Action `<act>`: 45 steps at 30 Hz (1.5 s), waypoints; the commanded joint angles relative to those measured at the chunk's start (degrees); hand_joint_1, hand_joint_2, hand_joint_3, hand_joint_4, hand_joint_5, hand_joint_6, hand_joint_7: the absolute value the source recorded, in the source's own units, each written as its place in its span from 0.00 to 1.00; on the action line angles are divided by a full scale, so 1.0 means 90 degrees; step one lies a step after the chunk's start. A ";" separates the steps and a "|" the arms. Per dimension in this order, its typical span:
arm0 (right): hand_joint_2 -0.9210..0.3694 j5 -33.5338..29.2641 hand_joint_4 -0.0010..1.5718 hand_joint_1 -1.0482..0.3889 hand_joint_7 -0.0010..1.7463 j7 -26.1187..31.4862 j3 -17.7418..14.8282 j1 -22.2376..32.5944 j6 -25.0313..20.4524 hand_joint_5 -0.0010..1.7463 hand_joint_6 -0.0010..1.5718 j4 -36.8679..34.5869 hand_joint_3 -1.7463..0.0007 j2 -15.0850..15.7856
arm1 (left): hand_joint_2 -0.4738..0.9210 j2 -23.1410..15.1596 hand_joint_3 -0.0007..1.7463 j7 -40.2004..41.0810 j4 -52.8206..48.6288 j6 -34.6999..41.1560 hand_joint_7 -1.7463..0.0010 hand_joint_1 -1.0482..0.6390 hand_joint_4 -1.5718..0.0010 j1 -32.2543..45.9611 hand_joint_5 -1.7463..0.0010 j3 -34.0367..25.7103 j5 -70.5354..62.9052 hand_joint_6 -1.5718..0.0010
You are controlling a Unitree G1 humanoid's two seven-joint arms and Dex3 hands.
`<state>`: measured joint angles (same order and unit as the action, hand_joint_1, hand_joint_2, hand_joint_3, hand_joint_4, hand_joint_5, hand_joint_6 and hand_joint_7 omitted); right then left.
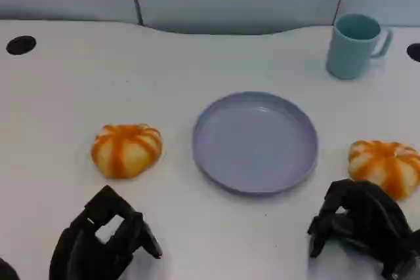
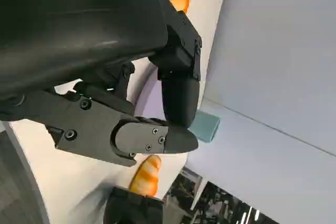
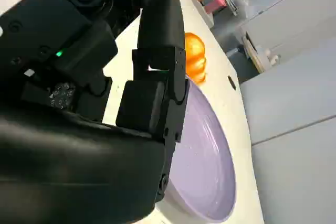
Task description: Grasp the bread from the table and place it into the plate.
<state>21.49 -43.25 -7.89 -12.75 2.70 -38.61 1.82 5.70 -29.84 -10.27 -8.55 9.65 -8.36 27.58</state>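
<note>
Bread: round, orange-and-cream striped, pumpkin-shaped.

I see the round purple plate between two orange striped bread buns, with the teal mug behind it to the right.

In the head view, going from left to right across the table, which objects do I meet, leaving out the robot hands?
Left bread → plate → teal cup → right bread.
</note>
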 commanded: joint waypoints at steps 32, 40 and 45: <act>0.30 -0.0049 1.00 0.00 0.27 0.0086 0.0092 0.0187 -0.0035 0.40 1.00 0.0087 1.00 0.0051 | 1.00 -0.0195 0.16 -0.0072 0.0194 -0.0230 0.15 0.30 0.58 0.0050 0.00 -0.0065 -0.0087 0.66; 0.31 -0.0020 1.00 0.00 0.27 0.0123 0.0110 0.0205 -0.0065 0.40 1.00 0.0098 1.00 -0.0008 | 1.00 -0.0819 0.13 0.0553 0.0181 -0.2564 0.77 0.33 0.73 -0.0167 0.39 -0.0013 -0.2267 0.65; 0.31 -0.0024 1.00 0.00 0.27 0.0090 0.0113 0.0159 -0.0036 0.40 1.00 0.0033 1.00 -0.0002 | 1.00 -0.1303 0.07 0.1884 0.0605 -0.3047 0.97 0.35 0.80 -0.0237 0.59 -0.0021 -0.4483 0.66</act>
<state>21.62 -42.66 -6.56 -11.87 2.70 -37.29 1.50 -3.05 -18.20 -6.93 -34.03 7.88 -8.31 -4.30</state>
